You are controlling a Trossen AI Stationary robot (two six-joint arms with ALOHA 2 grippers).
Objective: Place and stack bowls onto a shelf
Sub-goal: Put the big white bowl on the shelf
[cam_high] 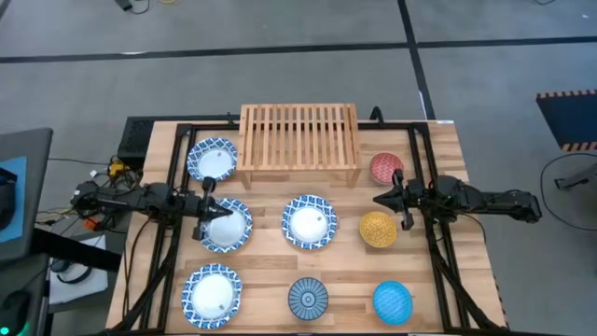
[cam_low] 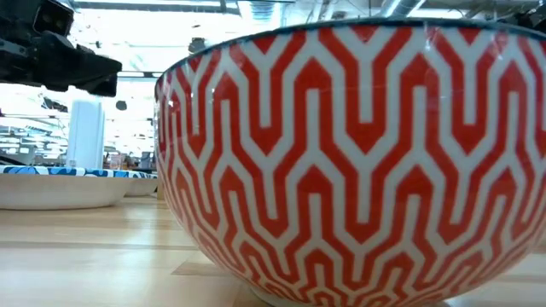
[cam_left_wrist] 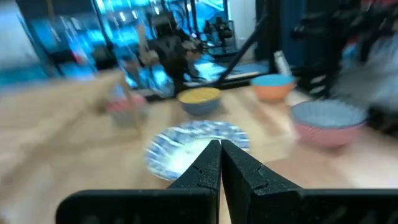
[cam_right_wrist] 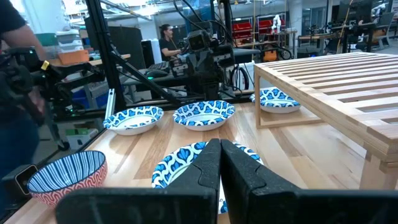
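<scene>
The light-wood slatted shelf (cam_high: 298, 140) stands at the table's far middle with nothing on it. Four wide blue-and-white bowls sit on the planks (cam_high: 213, 161) (cam_high: 227, 224) (cam_high: 311, 222) (cam_high: 212, 294). The small ones are red (cam_high: 385, 168), yellow (cam_high: 378, 229), plain blue (cam_high: 393, 301) and radial-striped (cam_high: 307, 298). My left gripper (cam_high: 207, 207) (cam_left_wrist: 221, 152) is shut and hovers over the left rim of the middle-left wide bowl. My right gripper (cam_high: 392, 198) (cam_right_wrist: 219, 152) is shut, between the red and yellow bowls, pointing at the centre wide bowl (cam_right_wrist: 186, 165).
The striped bowl's red zigzag outside (cam_low: 358, 162) fills the low view, with a wide bowl (cam_low: 60, 183) behind it on the left. Black frame rails (cam_high: 177, 187) (cam_high: 434, 243) run along both table sides. People and equipment show beyond the table (cam_right_wrist: 168, 37).
</scene>
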